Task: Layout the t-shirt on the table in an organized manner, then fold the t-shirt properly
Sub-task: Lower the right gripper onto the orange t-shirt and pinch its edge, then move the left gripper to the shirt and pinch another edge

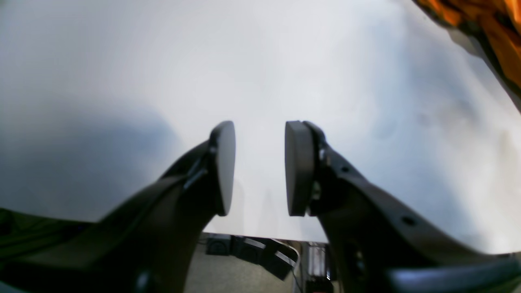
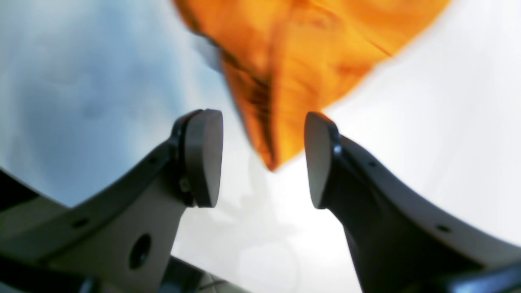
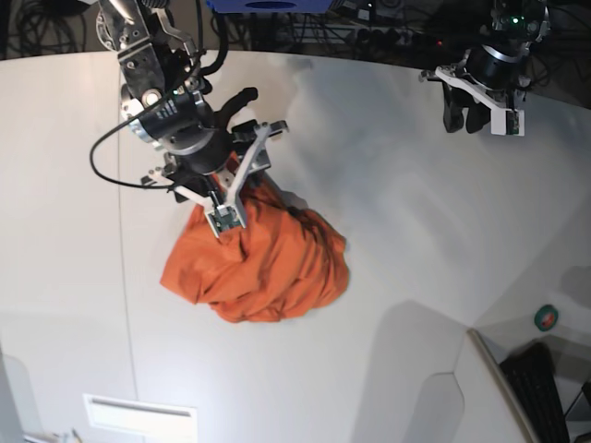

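The right gripper (image 2: 263,158) has its dark pads spread apart, empty, just above a crumpled bright orange cotton t-shirt (image 3: 263,263) heaped on the smooth white table (image 3: 388,277). The left gripper (image 1: 259,169), also parted, hovers well away.

T-shirt (image 2: 301,61) blurred, cut off top.

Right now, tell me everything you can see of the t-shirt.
The t-shirt is plain bright orange soft cloth, lying in a crumpled, rumpled heap on the white table, not laid out; sleeves and collar cannot be made out. Folds and dark creases run through it. The right gripper hangs over its upper edge with jaws apart, a pointed fold of cloth showing between them; whether it touches cannot be told. The left gripper stands far off, over bare table.
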Robot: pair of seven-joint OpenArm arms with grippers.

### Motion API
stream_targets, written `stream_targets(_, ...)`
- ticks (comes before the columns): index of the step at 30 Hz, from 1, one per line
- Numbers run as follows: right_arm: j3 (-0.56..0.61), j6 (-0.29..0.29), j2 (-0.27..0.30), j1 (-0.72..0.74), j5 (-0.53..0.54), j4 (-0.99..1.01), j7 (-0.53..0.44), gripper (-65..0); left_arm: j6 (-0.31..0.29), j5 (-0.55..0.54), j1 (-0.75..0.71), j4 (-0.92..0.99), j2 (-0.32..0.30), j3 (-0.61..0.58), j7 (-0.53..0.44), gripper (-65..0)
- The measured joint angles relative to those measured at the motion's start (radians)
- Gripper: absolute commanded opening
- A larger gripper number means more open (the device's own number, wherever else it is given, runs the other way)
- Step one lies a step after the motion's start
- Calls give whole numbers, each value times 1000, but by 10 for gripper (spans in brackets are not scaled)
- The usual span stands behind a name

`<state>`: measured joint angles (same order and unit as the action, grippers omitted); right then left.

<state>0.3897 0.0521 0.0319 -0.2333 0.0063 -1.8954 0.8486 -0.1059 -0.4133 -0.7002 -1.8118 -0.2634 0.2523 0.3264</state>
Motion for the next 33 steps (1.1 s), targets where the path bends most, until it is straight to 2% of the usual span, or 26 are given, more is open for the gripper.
stream_targets(2, 36, 115, -2, 40, -8, 74, -3, -356, -3, 0, 1, 0, 2, -1, 0, -411)
stream_targets(4, 92, 222, 18, 66, -16, 110, -2, -345, 0, -2, 16, 0, -1, -6, 1, -316)
stream_targets(6, 143, 275, 14, 72, -3, 127, -19, -344, 0, -4, 22, 0, 0, -5, -1, -222)
stream_targets(9, 159, 357, 0, 104, 8, 196, -55, -344, 0, -3, 20, 3, 2, -7, 1, -156)
stream_targets(13, 153, 382, 12, 141, -11, 305, -63, -350, 0, -1, 55, 21, 5, -9, 2, -155)
stream_targets(15, 148, 383, 11, 134, -7, 331, -64, -353, 0, -3, 85, 32, 29, -10, 0, -155)
stream_targets(17, 150, 383, 11, 135, 10, 340, -95, -383, 0, 3, 107, 50, 54, -11, 2, -155)
stream_targets(19, 124, 386, 6, 138, 6, 340, -116, -483, 0, 4, 135, 77, 66, -14, 4, -155)
stream_targets(21, 85, 405, 12, 139, -4, 339, -116, -650, 8, 12, 183, 112, 68, -60, 3, -155)
stream_targets(26, -5, 405, 12, 113, -3, 322, -119, -650, -4, 4, 300, 188, 67, -214, 0, -155)
stream_targets(30, -48, 403, 17, 59, 5, 230, -113, -650, 2, 11, 375, 275, 63, -337, 4, -155)
stream_targets(33, -62, 355, 14, 41, 5, 179, -116, -650, 0, 8, 450, 351, 72, -425, 6, -155)
